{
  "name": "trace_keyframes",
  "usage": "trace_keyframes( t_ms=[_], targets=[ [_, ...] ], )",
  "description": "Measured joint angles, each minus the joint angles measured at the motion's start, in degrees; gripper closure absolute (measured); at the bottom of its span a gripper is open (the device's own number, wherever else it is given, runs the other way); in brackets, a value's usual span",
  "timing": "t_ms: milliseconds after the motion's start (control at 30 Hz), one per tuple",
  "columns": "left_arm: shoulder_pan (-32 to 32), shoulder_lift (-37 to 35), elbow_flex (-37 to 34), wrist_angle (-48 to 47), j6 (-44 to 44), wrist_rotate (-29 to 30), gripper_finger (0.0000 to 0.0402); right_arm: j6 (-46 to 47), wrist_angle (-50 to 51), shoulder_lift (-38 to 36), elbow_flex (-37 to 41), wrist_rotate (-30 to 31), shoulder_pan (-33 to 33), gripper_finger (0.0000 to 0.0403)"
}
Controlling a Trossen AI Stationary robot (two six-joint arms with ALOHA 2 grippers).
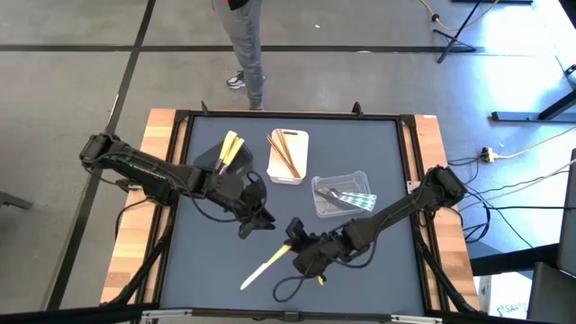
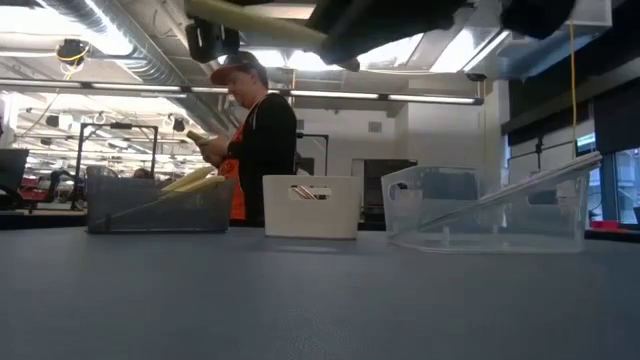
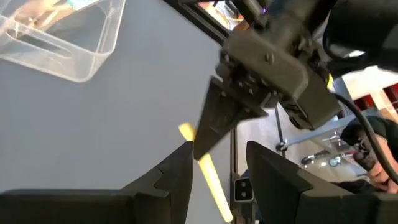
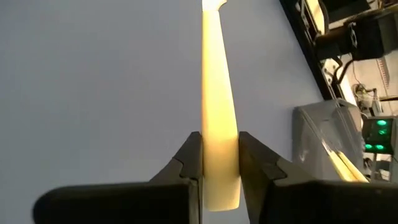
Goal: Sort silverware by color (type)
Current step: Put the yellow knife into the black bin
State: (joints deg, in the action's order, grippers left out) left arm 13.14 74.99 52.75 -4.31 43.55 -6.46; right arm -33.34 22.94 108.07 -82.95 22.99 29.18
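Right wrist view: right pincer (image 4: 219,163) clamped on 1 pale yellow utensil (image 4: 217,93), held off the worktop (image 1: 216,261) near its front middle. Risk: thin grip, utensil may swivel or slip mid-carry. Left pincer (image 1: 261,220) open, empty, close by. Both arms stretched well above the worktop, converging at centre.

The pale yellow utensil (image 4: 219,124) runs past the right wrist picture's edge, its type unclear. Silverware in the clear tray (image 1: 355,180) is too small to identify.
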Motion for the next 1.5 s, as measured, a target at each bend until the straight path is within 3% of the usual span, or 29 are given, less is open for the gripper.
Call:
trace_keyframes(
  t_ms=[433,767,933,1500],
  targets=[
    [2.0,4.1,-0.1,-1.1,0.2,0.1,0.0260,-3.2,0.4,0.0,-0.4,0.0,-5.2,0.0348],
    [2.2,4.6,-0.1,-6.1,1.6,4.0,0.0260,-3.2,-0.2,0.0,-0.4,0.5,-5.2,0.0348],
    [3.0,4.5,-0.1,-6.2,2.7,4.2,0.0260,-3.5,-2.2,0.0,-0.4,4.7,-5.2,0.0348],
    [3.4,4.5,-0.1,-6.4,4.4,4.2,0.0260,-15.4,-11.1,0.0,-0.4,6.2,-5.2,0.0348]
  ],
)
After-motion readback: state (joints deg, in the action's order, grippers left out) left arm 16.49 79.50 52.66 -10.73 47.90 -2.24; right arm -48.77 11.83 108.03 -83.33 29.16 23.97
